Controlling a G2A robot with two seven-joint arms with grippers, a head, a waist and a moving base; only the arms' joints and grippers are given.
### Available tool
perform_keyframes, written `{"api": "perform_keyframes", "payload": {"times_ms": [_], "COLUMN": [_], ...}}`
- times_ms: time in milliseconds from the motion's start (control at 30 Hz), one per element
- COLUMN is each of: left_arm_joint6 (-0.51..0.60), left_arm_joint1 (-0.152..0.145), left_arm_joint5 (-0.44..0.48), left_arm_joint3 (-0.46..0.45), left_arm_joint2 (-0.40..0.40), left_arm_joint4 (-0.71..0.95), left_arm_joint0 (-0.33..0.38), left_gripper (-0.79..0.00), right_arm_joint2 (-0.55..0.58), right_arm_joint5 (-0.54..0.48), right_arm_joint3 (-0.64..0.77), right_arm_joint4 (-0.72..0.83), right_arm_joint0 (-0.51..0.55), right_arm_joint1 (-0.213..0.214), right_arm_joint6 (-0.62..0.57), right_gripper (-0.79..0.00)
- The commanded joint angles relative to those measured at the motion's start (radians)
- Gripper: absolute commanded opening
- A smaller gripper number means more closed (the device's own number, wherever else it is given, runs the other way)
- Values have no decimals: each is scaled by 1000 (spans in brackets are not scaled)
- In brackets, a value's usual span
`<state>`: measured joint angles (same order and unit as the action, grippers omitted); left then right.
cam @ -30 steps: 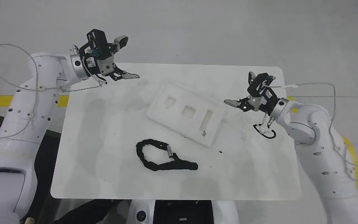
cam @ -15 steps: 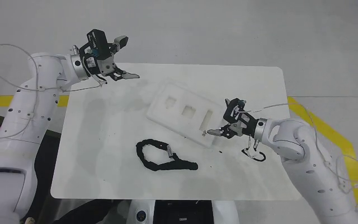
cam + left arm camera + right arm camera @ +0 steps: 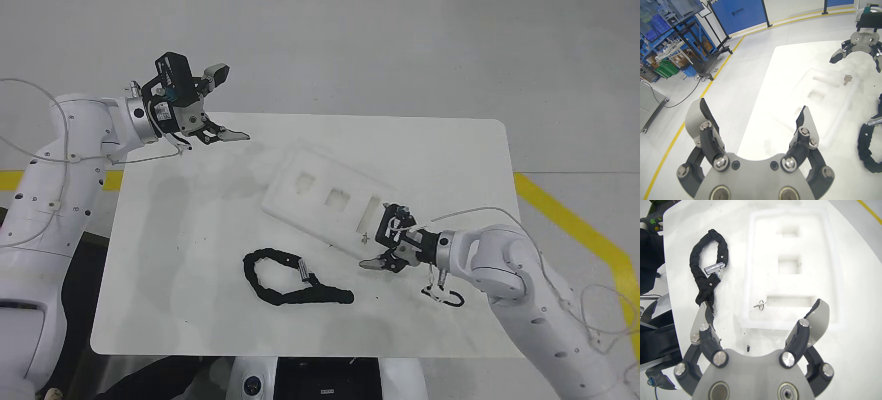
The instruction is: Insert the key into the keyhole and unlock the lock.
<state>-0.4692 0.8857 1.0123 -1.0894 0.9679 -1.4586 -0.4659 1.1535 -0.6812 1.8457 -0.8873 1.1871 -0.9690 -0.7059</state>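
Fingers point(image 3: 700, 317) of the right gripper point(image 3: 381, 240) stand wide apart and empty, well above the near corner of the white foam tray point(image 3: 752, 247). The key point(image 3: 760, 304) lies between them in the wrist view, not yet touched as far as I can tell. It is a small, thin piece of metal with a ring at its head, standing upright in the foam just beside the end of the long recess.

Further out, on the table point(image 3: 200, 300), the black sleeved chain lock point(image 3: 696, 262) lies in a loop, its chrome cylinder point(image 3: 713, 268) joining the ends. I cannot make out the keyhole.

The left gripper point(image 3: 753, 103), also spread and empty, hangs off the table's far corner, well apart from both.

By my reading the task has barely begun: grasping, inserting and turning the key all remain.
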Motion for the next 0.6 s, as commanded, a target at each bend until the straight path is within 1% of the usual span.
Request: {"api": "perform_keyframes", "payload": {"times_ms": [0,133,567], "left_arm_joint6": [0,0,0], "left_arm_joint1": [0,0,0], "left_arm_joint5": [0,0,0], "left_arm_joint3": [0,0,0], "left_arm_joint2": [0,0,0], "left_arm_joint4": [0,0,0], "left_arm_joint0": [0,0,0], "left_gripper": [0,0,0], "right_arm_joint2": [-10,-28,-28], "right_arm_joint5": [2,27,27], "right_arm_joint3": [-2,0,0], "right_arm_joint4": [1,-4,-4], "right_arm_joint0": [-4,-11,-11], "right_arm_joint1": [-1,-4,-4], "right_arm_joint6": [-4,-6,-6], "right_gripper": [0,0,0]}}
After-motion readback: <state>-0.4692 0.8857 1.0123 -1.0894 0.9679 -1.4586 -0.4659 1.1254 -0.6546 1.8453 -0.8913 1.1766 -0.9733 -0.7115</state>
